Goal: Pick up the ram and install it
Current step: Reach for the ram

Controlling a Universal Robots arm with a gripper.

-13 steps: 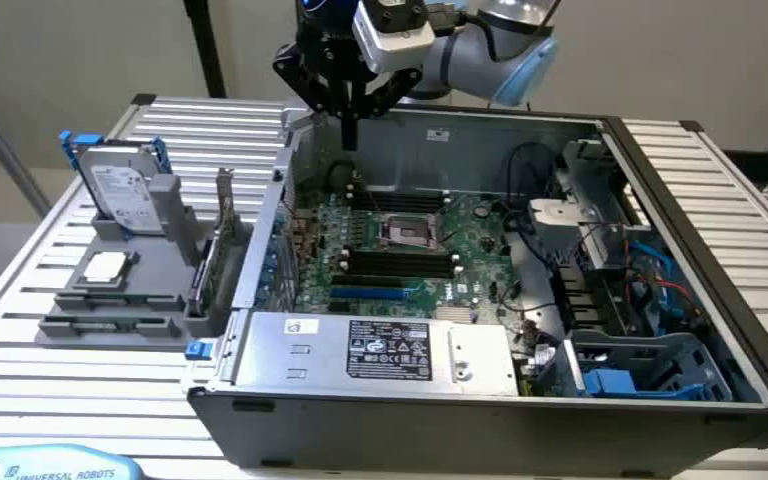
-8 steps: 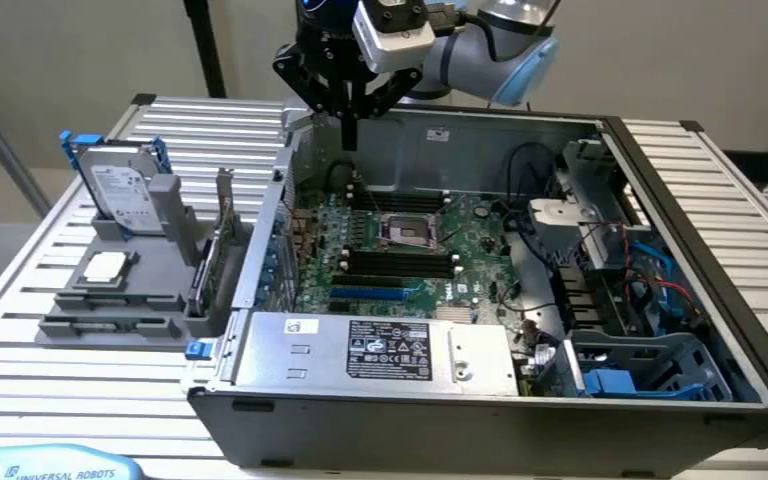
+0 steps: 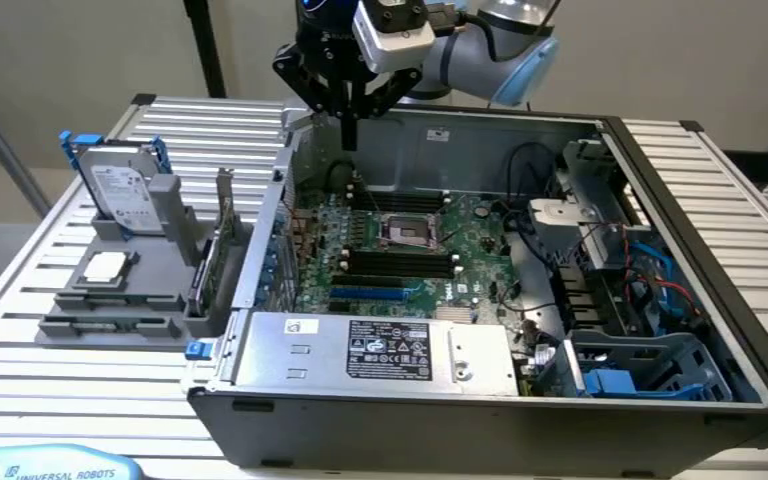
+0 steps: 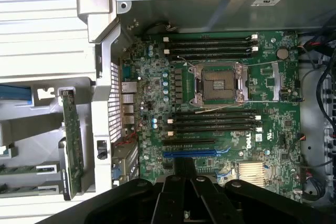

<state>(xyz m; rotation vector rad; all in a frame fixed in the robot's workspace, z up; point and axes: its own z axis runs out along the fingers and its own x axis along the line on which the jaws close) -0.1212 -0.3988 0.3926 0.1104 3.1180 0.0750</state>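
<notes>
On the slatted counter point(image 3: 37, 400), at the exterior view's left, a grey holder point(image 3: 144, 300) is seen carrying an upright hard drive point(image 3: 124, 195), a square silver processor chip point(image 3: 104, 266) and, in its low front slot, the ram point(image 3: 107, 324), stood on its long edge. A green expansion card point(image 3: 211, 262) is stood on edge just beside the open computer case point(image 3: 491, 400). Above the case's rear wall the gripper point(image 3: 349, 140) is held pointing down, its fingers pressed together, well apart from the ram. Below it the motherboard point(image 3: 471, 235) is laid bare, dark memory slots point(image 3: 391, 265) being set beside the processor socket point(image 3: 404, 232); blue cables point(image 3: 658, 290) are bundled at the right.
</notes>
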